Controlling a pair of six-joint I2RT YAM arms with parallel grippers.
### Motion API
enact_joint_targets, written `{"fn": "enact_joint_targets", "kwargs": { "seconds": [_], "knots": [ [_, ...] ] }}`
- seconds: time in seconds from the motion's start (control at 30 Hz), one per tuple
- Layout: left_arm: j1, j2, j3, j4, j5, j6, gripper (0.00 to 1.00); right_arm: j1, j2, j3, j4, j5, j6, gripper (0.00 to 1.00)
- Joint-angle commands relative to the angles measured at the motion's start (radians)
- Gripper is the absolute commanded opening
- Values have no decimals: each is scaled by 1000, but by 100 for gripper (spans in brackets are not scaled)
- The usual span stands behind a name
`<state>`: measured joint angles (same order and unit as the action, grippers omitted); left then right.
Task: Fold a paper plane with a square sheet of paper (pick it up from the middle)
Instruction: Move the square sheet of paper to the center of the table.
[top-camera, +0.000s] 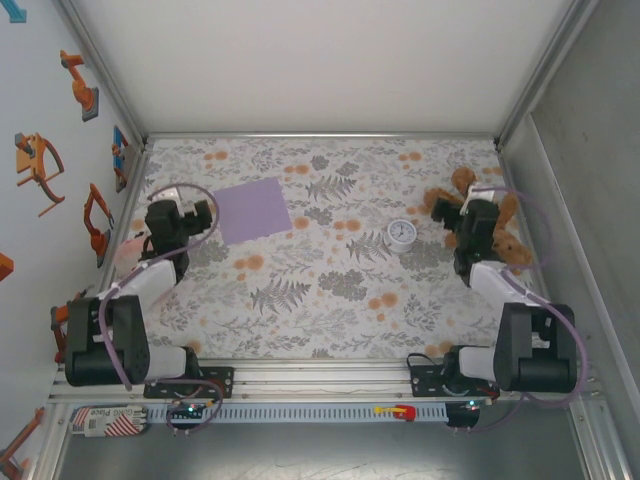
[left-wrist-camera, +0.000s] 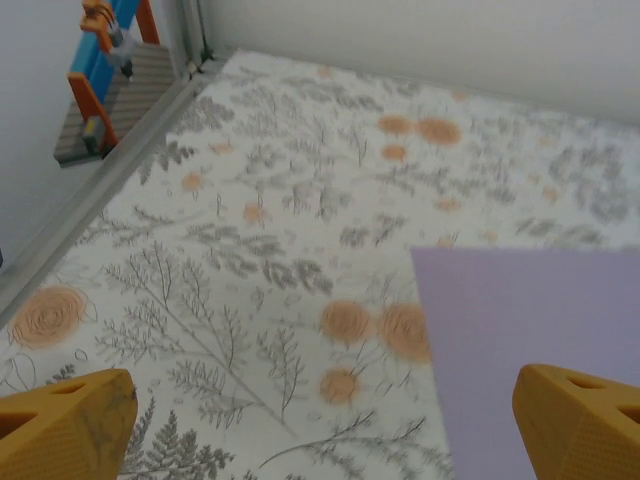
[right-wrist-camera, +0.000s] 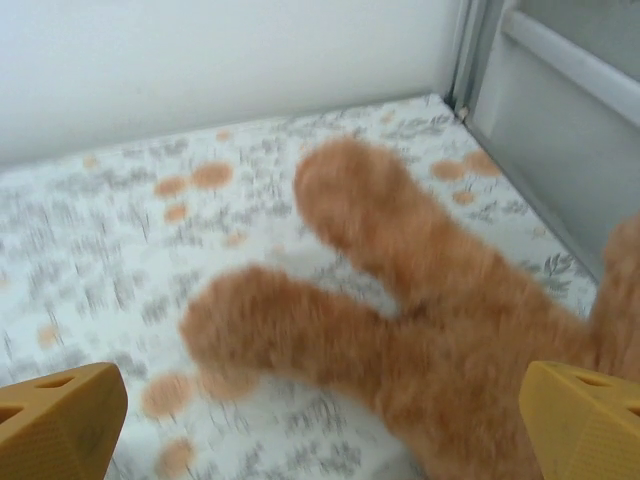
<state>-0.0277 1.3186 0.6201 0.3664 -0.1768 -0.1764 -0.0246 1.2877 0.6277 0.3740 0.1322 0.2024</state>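
Lavender sheet (top-camera: 252, 211) flat, apparently slightly skewed

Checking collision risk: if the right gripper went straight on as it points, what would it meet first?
Probably the bear: its furry limbs lie just ahead of the open right gripper, across its line; exact depth is unclear.

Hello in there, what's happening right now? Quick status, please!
Left gripper open, empty, beside lavender sheet. Sheet flat, unfolded, not gripped. Right gripper open over teddy bear. Small round dial mid-table, apart from sheet.
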Motion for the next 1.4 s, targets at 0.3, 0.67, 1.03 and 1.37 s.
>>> {"fn": "enact_joint_targets", "kwargs": {
  "seconds": [0.3, 0.67, 1.03, 1.37],
  "knots": [
    [-16, 119, 292, -425, 407, -450, 96, 64, 158, 384, -439, -234, 410, 100],
    [-105, 476, 498, -444, 388, -544, 99, 147, 485, 613, -332, -537, 450, 100],
    [-174, 652, 672, -499, 423, -551, 94, 230, 556, 635, -363, -497, 446, 95],
    [-226, 792, 766, -625, 441, -517, 92, 280, 518, 558, -308, -439, 459, 92]
  ]
}}
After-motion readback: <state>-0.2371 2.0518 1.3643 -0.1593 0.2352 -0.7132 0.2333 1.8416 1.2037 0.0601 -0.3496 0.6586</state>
